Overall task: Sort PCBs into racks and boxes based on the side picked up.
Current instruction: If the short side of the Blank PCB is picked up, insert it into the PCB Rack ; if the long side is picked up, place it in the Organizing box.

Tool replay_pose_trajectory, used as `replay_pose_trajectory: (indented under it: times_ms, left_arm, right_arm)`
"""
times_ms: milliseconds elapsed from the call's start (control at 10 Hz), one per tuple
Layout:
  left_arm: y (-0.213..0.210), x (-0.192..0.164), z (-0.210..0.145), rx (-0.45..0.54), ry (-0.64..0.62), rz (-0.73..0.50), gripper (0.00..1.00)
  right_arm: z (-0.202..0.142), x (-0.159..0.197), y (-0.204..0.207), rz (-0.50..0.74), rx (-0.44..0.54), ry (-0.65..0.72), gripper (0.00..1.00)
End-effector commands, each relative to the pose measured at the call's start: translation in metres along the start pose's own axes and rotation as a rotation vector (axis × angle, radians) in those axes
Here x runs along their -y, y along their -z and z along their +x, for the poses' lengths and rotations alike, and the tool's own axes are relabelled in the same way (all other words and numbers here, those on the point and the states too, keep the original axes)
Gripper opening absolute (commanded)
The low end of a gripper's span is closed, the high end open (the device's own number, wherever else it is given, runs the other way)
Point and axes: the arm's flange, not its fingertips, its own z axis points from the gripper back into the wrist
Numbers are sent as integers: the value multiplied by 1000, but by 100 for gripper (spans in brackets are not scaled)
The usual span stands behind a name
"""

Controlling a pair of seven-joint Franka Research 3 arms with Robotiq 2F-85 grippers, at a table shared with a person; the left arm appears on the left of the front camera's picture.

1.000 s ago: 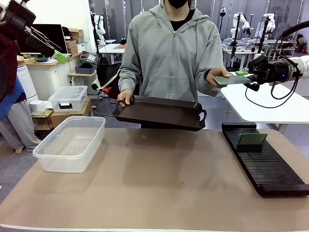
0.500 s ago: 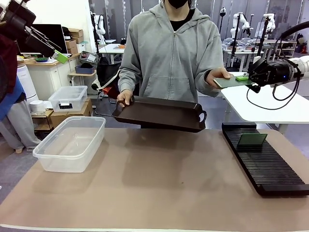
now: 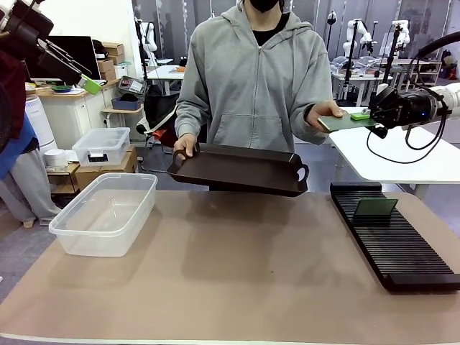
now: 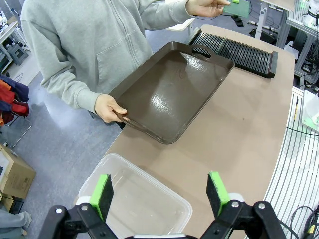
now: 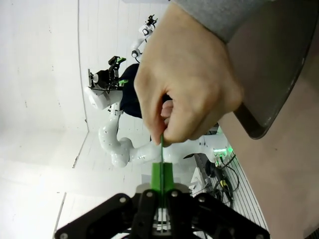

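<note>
A person's hand holds out a green PCB at chest height on the right. My right gripper is shut on its near end while the hand still grips the other end. In the right wrist view the board is edge-on, running from the closed green pads into the person's fingers. A second PCB stands tilted in the far end of the long black rack. The clear tub sits at the table's left. My left gripper hangs open high above the tub.
The person's other hand holds a dark brown handled tray over the table's far edge, also seen from above as the tray. A white side table stands behind the rack.
My right gripper has shut on the held-out board's near end. The person, the tray and the left arm have barely moved.
</note>
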Motion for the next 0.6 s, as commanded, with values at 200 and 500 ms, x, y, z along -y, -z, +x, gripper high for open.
replay_pose_trajectory:
  times_ms: [200, 500]
  left_arm:
    - [0, 1, -1, -1, 3, -8, 100]
    - [0, 1, -1, -1, 3, -8, 100]
  right_arm:
    - [0, 0, 0, 0, 1, 0, 0]
    - [0, 0, 0, 0, 1, 0, 0]
